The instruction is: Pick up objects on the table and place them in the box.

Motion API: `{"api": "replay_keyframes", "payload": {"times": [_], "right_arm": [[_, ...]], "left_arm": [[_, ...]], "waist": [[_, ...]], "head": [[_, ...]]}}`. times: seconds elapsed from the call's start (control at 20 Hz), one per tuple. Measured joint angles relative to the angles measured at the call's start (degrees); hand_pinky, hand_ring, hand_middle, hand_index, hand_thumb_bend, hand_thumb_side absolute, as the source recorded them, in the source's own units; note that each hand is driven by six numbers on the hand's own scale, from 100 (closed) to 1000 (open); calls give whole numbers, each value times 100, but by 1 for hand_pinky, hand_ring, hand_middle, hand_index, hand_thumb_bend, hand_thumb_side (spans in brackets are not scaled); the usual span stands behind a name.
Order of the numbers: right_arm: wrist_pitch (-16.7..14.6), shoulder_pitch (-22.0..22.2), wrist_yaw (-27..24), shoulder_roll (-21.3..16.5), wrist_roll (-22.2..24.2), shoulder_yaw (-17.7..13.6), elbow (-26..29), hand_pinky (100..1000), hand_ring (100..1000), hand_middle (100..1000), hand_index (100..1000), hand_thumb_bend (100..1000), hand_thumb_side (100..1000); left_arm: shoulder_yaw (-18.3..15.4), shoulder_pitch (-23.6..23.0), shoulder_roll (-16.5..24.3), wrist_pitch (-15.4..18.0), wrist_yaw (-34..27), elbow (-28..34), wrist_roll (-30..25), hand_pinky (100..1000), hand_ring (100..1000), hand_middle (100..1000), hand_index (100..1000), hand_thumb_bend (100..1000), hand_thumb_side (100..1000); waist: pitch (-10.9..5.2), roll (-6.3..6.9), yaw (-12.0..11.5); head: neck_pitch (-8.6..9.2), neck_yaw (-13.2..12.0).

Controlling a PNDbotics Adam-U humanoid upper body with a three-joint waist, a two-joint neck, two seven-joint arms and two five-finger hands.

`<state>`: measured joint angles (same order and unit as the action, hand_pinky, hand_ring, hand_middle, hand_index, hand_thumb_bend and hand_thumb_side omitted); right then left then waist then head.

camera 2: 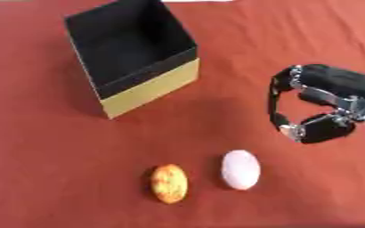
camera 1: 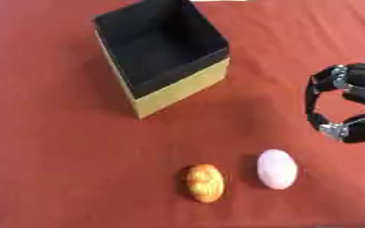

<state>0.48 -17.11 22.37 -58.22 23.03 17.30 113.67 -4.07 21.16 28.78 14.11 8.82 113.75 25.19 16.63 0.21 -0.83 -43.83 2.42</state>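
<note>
Eggs, one pink (camera 2: 240, 169) and one orange (camera 2: 170, 183), lie near the table's (camera 2: 45, 169) front edge, below my right hand (camera 2: 318, 109), fingers curled and empty, box (camera 2: 131, 53) behind.

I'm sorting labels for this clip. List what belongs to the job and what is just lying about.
Belongs to the job:
- box, open, nothing visible inside
- orange egg, on the cloth
- pink egg, beside it, apart
- right hand, fingers curled, holding nothing

Just lying about:
- red cloth over the table
- white strip at the far edge, too little shows to name
</note>
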Motion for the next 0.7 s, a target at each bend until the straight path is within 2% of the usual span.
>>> {"api": "replay_keyframes", "payload": {"times": [0.15,0.2,0.25,0.4,0.6,0.7], "right_arm": [[-13,3,0,0,-10,1,0,847,744,637,709,100,100],[-18,3,0,0,-6,1,0,848,747,648,736,115,100],[-26,3,1,1,1,1,0,851,754,669,790,194,100],[-83,5,14,3,66,3,0,855,766,694,835,308,100],[-164,6,14,4,201,5,0,855,769,705,837,329,100],[-187,6,14,4,246,5,0,859,776,725,876,375,100]], "left_arm": [[0,0,0,0,0,0,-1,626,928,782,863,100,425],[0,0,0,1,0,0,-2,626,928,782,863,100,424],[0,0,0,2,0,0,-3,626,928,782,863,100,423],[0,0,0,6,0,0,-8,626,928,782,863,100,419],[0,0,0,8,0,0,-10,626,928,782,863,100,417],[0,-1,0,8,0,0,-10,626,928,782,863,100,415]], "waist": [[0,1,1],[0,1,2],[0,2,4],[0,3,5],[0,4,7],[0,4,8]], "head": [[0,0],[0,0],[0,0],[0,0],[0,0],[0,0]]}}
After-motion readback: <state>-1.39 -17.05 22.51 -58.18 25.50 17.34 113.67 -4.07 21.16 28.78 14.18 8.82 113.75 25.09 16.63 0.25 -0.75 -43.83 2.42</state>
